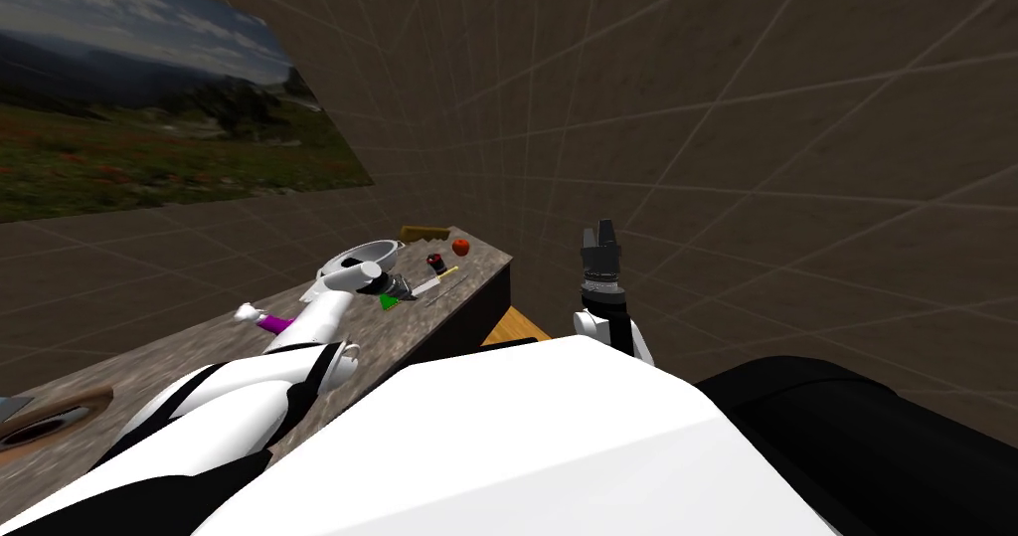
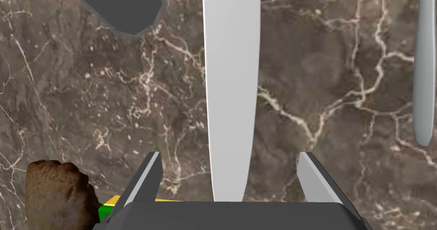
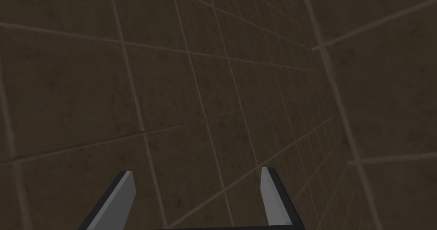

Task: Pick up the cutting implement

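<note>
Held left gripper [image 2: 229, 155] wide open astride knife [image 2: 232, 69] blade, gripping nothing; right gripper [image 3: 196, 172] open, empty, well apart from knife; white bowl [image 1: 384, 246] near knife.

Nothing to read here: no lettering, label, brand or number shows on the knife [image 2: 232, 91], on the marbled counter [image 2: 341, 69], or on the landscape picture [image 1: 149, 92] on the wall.

Kitchen – brown marble counter [image 1: 149, 361], dark tiled wall [image 1: 696, 112] behind – bowl [image 1: 363, 255], knife [image 2: 232, 91] and red fruit [image 1: 460, 247] on top.
</note>
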